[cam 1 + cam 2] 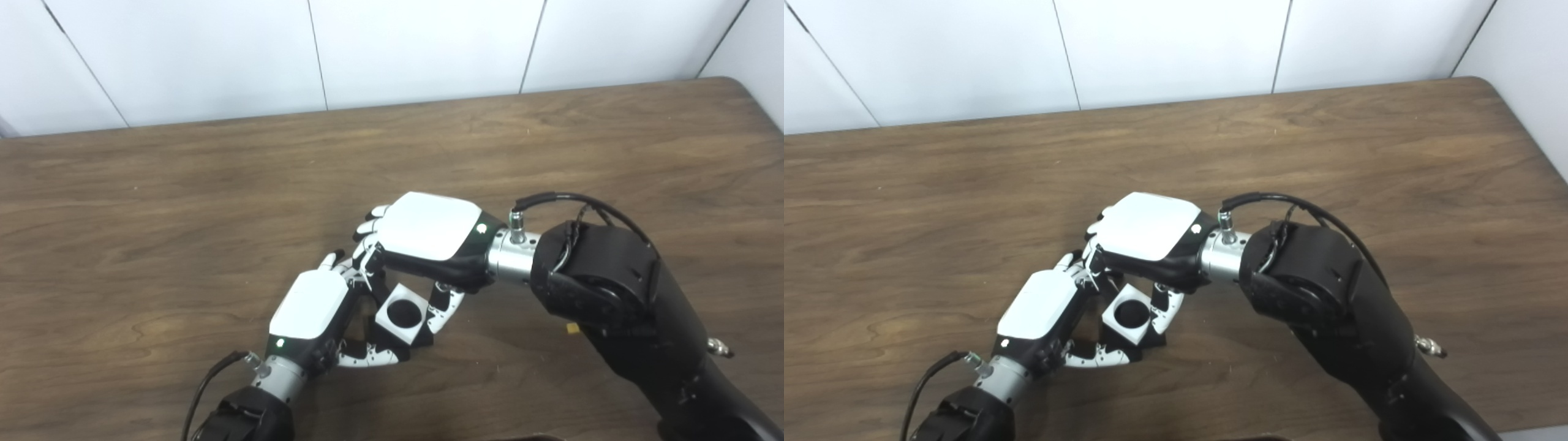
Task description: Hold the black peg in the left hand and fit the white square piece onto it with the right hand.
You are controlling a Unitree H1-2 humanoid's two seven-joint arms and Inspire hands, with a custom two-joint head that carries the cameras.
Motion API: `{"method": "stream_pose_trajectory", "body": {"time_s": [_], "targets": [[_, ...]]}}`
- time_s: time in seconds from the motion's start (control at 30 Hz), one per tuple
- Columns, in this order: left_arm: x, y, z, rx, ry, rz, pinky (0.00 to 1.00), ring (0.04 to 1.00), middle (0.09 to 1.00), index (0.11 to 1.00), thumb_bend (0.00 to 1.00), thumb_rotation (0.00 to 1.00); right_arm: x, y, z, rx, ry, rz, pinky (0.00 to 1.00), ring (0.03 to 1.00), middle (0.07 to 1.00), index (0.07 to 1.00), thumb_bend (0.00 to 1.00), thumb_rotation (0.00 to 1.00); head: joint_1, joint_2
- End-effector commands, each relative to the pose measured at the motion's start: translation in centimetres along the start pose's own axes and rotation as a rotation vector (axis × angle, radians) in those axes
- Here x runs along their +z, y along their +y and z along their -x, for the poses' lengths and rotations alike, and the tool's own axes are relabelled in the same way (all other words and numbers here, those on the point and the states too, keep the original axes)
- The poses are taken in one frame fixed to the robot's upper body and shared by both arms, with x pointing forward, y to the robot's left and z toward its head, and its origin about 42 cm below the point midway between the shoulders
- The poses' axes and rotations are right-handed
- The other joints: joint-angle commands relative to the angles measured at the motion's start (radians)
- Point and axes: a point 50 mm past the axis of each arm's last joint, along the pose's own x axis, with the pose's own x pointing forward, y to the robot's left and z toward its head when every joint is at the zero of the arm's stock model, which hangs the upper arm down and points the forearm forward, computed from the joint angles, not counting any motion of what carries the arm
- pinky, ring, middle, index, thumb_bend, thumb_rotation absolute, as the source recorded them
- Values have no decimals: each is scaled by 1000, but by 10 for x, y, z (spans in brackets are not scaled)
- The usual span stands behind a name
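Observation:
The white square piece [401, 318] with a round dark hole is low in the middle of the brown table [184, 202]. My right hand [429, 229] reaches in from the right and is shut on it, thumb on its right side and fingers on its left. My left hand [309, 306] comes up from the bottom left, its fingers and thumb closed around the black peg [1149, 339]. The peg is mostly hidden under the white piece, and only a dark part shows below it. The hole looks filled with black. Both hands touch around the piece.
A small yellow bit [572, 328] lies on the table beside my right forearm [606, 288]. A white panelled wall [392, 49] runs behind the table's far edge. The table's rounded right corner [744, 86] is at the upper right.

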Motion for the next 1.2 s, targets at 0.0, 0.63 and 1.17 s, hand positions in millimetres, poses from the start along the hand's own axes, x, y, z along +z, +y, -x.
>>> {"method": "stream_pose_trajectory", "body": {"time_s": [0.0, 0.63, 1.17], "targets": [[-2, -14, 2, -100, 13, 8, 992, 895, 802, 488, 513, 50, 3, -13, 2, -55, -17, 32, 910, 881, 779, 482, 524, 131, 0, 3], [-2, -14, 2, -103, 12, 4, 996, 900, 803, 488, 513, 49, -11, -2, 0, -37, 21, 25, 882, 881, 778, 484, 525, 133, -1, 2], [-1, -14, 2, -101, 9, 0, 998, 897, 804, 489, 513, 49, -11, 2, -2, -35, 16, 24, 890, 881, 777, 484, 525, 133, -4, 4]]}}
